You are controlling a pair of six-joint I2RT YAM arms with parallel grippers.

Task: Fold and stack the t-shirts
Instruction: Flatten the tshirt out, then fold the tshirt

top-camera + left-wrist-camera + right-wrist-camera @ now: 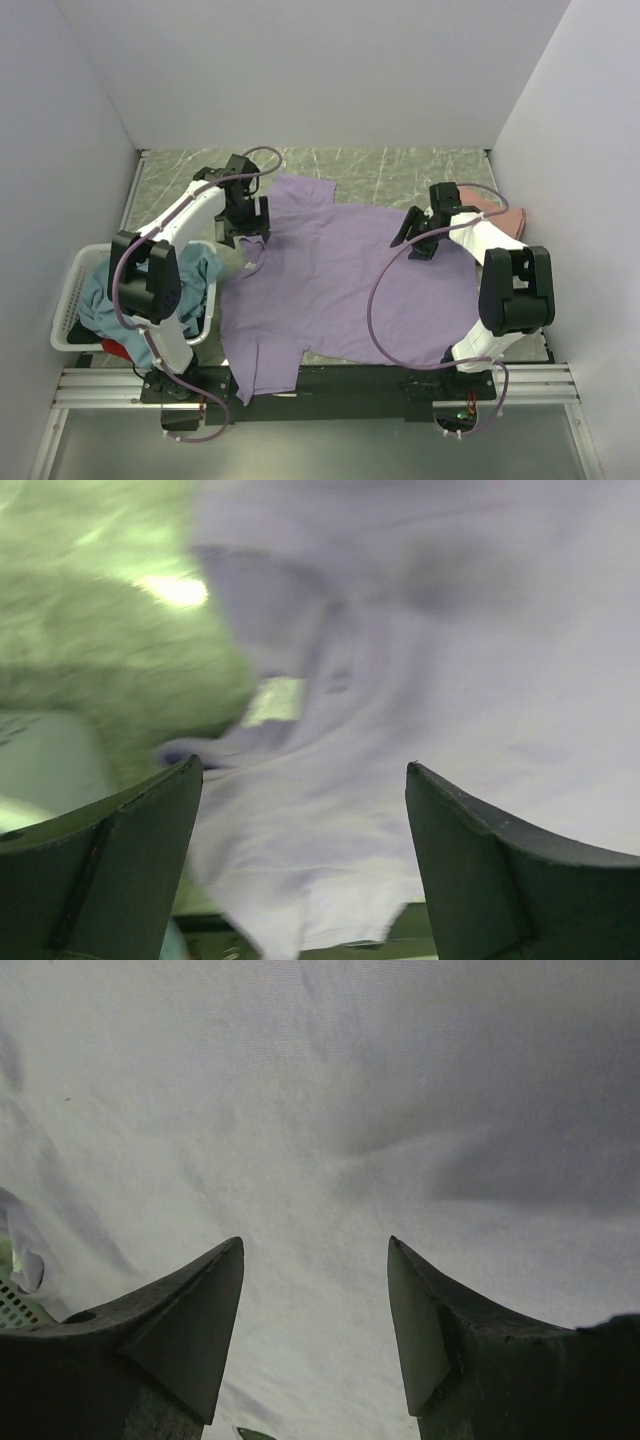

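The lavender-purple t-shirt (340, 280) lies spread over the middle of the table, one sleeve hanging over the near edge. My left gripper (247, 236) is open above the shirt's left edge (330, 780). My right gripper (414, 240) is open above the shirt's right part (320, 1140), holding nothing. The salmon-pink t-shirt (508, 214) lies at the far right, mostly behind my right arm. The teal-blue t-shirt (198, 272) fills the basket. A bit of the red t-shirt (113, 348) shows under it.
The white slatted basket (68, 300) stands at the table's left edge beside my left arm. White walls close in the left, back and right. The marbled green tabletop (400, 170) shows behind the shirt.
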